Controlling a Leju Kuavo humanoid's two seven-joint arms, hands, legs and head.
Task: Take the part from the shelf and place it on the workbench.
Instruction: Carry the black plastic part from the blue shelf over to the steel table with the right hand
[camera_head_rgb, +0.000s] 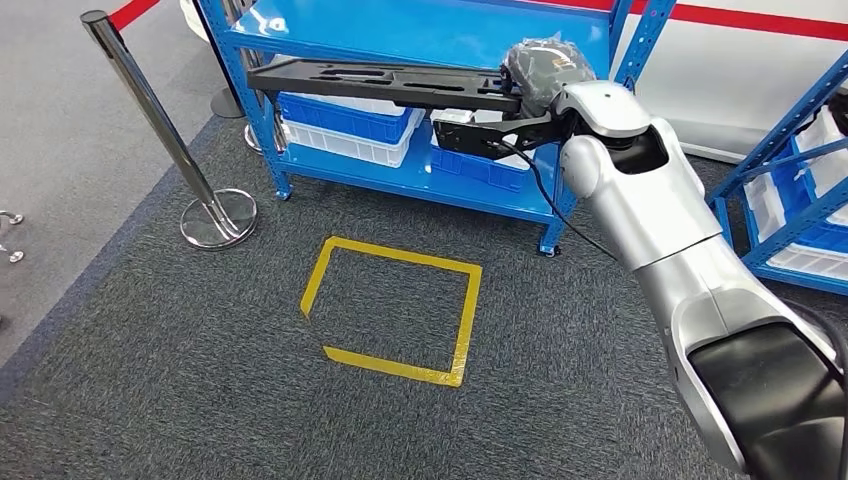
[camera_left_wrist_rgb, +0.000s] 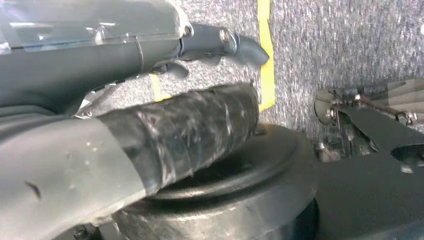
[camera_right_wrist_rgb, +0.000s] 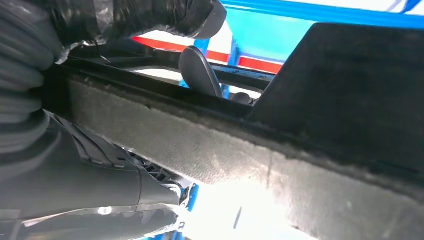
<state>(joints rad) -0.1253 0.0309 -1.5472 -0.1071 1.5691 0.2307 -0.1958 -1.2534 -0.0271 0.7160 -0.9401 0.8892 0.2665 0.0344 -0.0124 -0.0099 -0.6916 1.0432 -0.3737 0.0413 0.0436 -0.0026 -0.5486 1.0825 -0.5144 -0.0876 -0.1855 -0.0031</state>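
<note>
In the head view my right hand (camera_head_rgb: 540, 72) grips one end of the part (camera_head_rgb: 380, 82), a long flat black plastic piece with cut-outs. The part juts out level to the left, in front of the blue shelf (camera_head_rgb: 420, 30). In the right wrist view the part's thick edge (camera_right_wrist_rgb: 225, 150) crosses the picture, with my taped thumb (camera_right_wrist_rgb: 150, 17) over it and a dark finger (camera_right_wrist_rgb: 200, 72) through one of its openings. In the left wrist view my left hand (camera_left_wrist_rgb: 150, 100) hangs over the carpet holding nothing, its taped thumb (camera_left_wrist_rgb: 190, 132) and fingers (camera_left_wrist_rgb: 220, 40) apart.
Blue and white bins (camera_head_rgb: 350, 125) sit on the shelf's lower level. A yellow tape rectangle (camera_head_rgb: 395, 310) marks the grey carpet in front. A chrome stanchion (camera_head_rgb: 150, 110) stands at the left. A second blue rack (camera_head_rgb: 800, 170) with bins stands at the right.
</note>
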